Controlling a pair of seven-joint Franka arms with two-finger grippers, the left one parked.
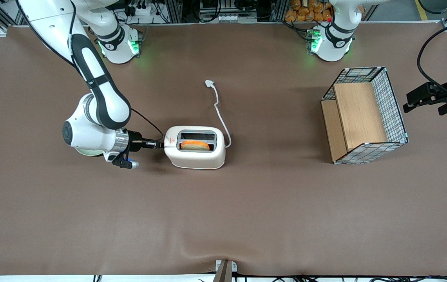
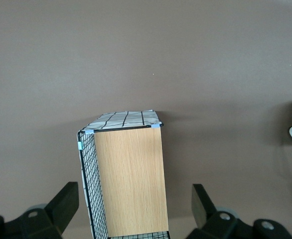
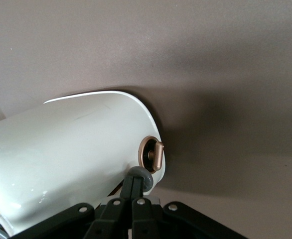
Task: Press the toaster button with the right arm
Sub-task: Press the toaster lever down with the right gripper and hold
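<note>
white plastic, rounded at the corners: the toaster (image 1: pixel 196 147) stands on the brown table (image 1: pixel 223 219) near the middle, a little toward the working arm's end, with its long axis running sideways across the front view. an orange-crusted slice (image 1: pixel 195 146) sits in its wide slot, a red triangle sticker (image 1: pixel 171 140) is stuck on the top at the end nearest the arm, and its white cord (image 1: pixel 220 113) trails away from the front camera to a loose plug.

the right arm (image 1: pixel 98 105) is folded low, its wrist tilted steeply down toward the table, and the gripper (image 1: pixel 159 144) slants down at the end face beside the sticker. in the right wrist view the fingers (image 3: pixel 132 191) are drawn together into a single narrow prong, holding nothing, and the pale-grey button (image 3: pixel 140 175) sits right at their tips, touching or nearly so. just beside it on the same end face is a copper-coloured dial (image 3: pixel 152 154), which the fingers should avoid.

so the relation that matters: the button lies directly ahead of the fingertips, on the end wall facing the gripper, with no sideways gap left to close. my judgement is that the approach is finished and what remains is the downward push on the lever. the risk is the narrow tip slipping off the small knob, or the light toaster sliding along the table.

a wire basket (image 1: pixel 365 114) with wooden panels sits well apart, toward the parked arm's end.
</note>
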